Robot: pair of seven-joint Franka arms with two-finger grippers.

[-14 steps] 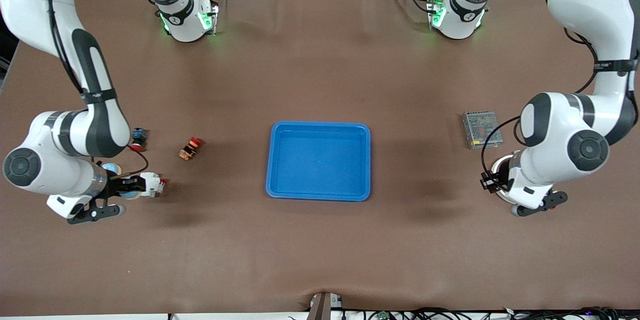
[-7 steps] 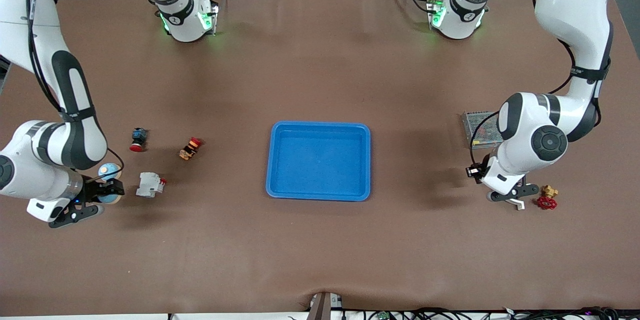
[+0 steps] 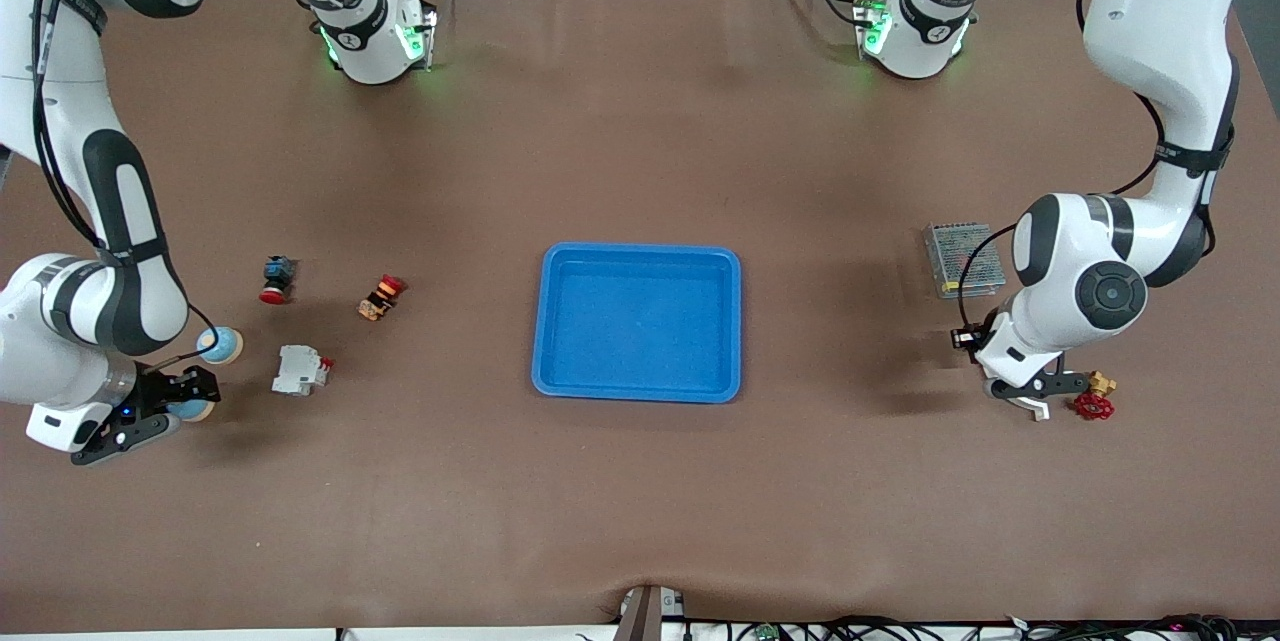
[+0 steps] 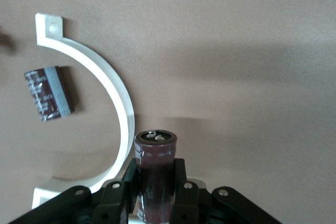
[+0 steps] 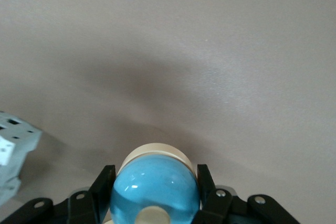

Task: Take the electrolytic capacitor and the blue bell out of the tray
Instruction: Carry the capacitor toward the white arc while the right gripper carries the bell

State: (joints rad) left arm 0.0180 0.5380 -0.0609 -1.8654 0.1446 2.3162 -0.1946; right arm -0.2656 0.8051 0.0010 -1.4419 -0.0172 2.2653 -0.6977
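Note:
My left gripper [image 4: 156,170] is shut on a dark brown capacitor [image 4: 155,167], which stands upright between the fingers over the table by a white curved bracket [image 4: 116,94]. A second capacitor [image 4: 48,93] lies on the table beside that bracket. My right gripper [image 3: 185,399] is shut on a blue bell [image 5: 155,191] with a cream base, low over the table at the right arm's end. A second blue bell [image 3: 220,344] rests on the table close by. The blue tray [image 3: 640,249] sits mid-table with nothing in it.
A white breaker [image 3: 298,370], an orange button switch [image 3: 381,297] and a blue-and-red button [image 3: 275,278] lie between the right gripper and the tray. A metal power supply [image 3: 962,259] and a red valve [image 3: 1093,406] lie by the left arm.
My right gripper has moved from beside the white breaker toward the right arm's end of the table, carrying the bell. My left arm has shifted, uncovering the red valve.

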